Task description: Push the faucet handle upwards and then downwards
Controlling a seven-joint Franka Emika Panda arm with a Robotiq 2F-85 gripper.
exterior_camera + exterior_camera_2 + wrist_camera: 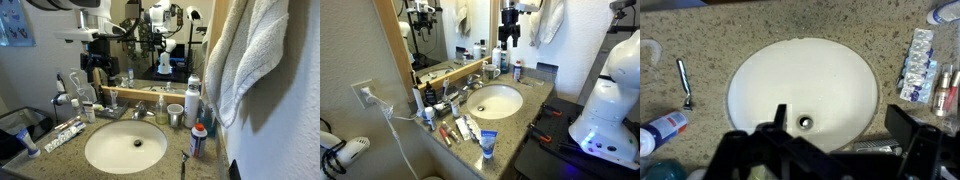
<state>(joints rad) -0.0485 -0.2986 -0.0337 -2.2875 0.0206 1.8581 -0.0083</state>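
Chrome faucet handle (138, 108) tops the low faucet at the back of the white basin (100, 150), btwn basin & mirror (150, 50). It also shows, small, in an exterior view (472, 87). In the wrist view I can't make it out.

Containers:
- Basin (750, 70) holds nothing but its drain (805, 122).
- Metal cup (176, 116) stands just beside the faucet on the counter (840, 25). Contents too small to tell.
- White bottle (192, 95) stands upright behind the cup.

Gripper (97, 66) hangs well above the counter, apart from the handle, and is also high up in an exterior view (507, 35). In the wrist view the gripper (840, 112) has its fingers (780, 115) spread wide w/ nothing btwn them, only basin below.

Wrist view and exterior views:
- razor (685, 85) lying flat beside the basin
- blister packs (918, 60) on the opposite side
- can (662, 128) near the razor

Exterior views only:
- towel (250, 60) hanging at the edge
- white robot base (610, 90) beside the counter
- hair dryer (340, 150) low down
- wall outlet (363, 95) w/ cord plugged in
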